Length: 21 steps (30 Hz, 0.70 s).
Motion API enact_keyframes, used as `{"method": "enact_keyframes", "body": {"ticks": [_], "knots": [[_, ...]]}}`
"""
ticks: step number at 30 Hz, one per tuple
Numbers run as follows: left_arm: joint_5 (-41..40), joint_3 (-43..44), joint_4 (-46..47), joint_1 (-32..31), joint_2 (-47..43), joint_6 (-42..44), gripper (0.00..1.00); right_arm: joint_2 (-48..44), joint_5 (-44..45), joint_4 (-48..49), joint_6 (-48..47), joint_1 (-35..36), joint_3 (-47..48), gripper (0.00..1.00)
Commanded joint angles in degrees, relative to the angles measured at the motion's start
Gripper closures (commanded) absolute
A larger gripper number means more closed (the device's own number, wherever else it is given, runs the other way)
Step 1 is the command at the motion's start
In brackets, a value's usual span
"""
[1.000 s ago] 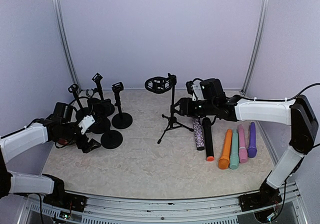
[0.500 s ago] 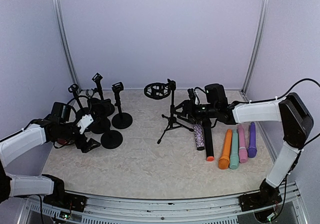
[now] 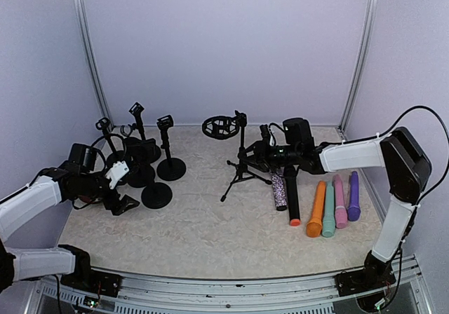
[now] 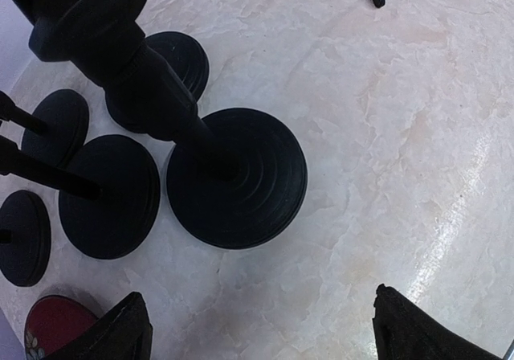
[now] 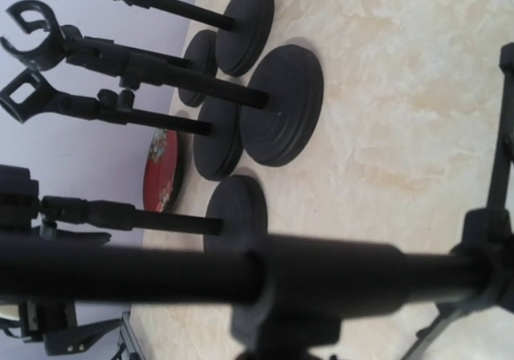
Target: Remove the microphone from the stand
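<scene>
The cream marbled bench [image 4: 385, 135] was smooth and glossy, with bright glare. The round black stand base [image 4: 237, 179] looked matt, ridged in concentric rings. The black tripod stand pole [image 5: 321, 276] was smooth and dull. The orange handheld microphone [image 3: 316, 210] looked like smooth plastic; the speckled silvery microphone [image 3: 279, 190] looked glittery.

Left side of the marbled beige worktop [image 3: 210, 233] has a bunch of black round-base stands [image 3: 171, 168] crowded together, posts up with clips on top. A red disc [image 5: 161, 169] lies flat right by their bases, near the wall. Over on the right, four mics lie side by side, pretty much touching: orange [image 3: 316, 209], teal [image 3: 329, 210], pink [image 3: 339, 202], purple [image 3: 353, 196].
</scene>
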Motion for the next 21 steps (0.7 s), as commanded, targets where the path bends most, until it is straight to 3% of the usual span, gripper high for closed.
{"method": "enact_keyframes", "body": {"ticks": [1, 7, 15, 21], "knots": [[0.47, 0.84, -1.71, 0.63, -1.23, 1.47, 0.07, 1.21, -0.50, 1.97, 0.61, 0.03, 2.17, 0.65], [0.74, 0.58, -2.25, 1.05, -2.15, 2.06, 0.07, 1.15, 0.32, 1.05, 0.27, 0.03, 2.61, 0.76], [1.35, 0.83, -2.85, 1.43, -2.39, 2.85, 0.07, -0.63, 5.49, -5.08, -3.96, 0.75, 3.21, 0.99], [1.45, 1.14, -3.02, 1.55, -2.38, 3.05, 0.07, -1.15, 15.46, -15.78, -12.58, 3.66, 7.26, 1.00]]}}
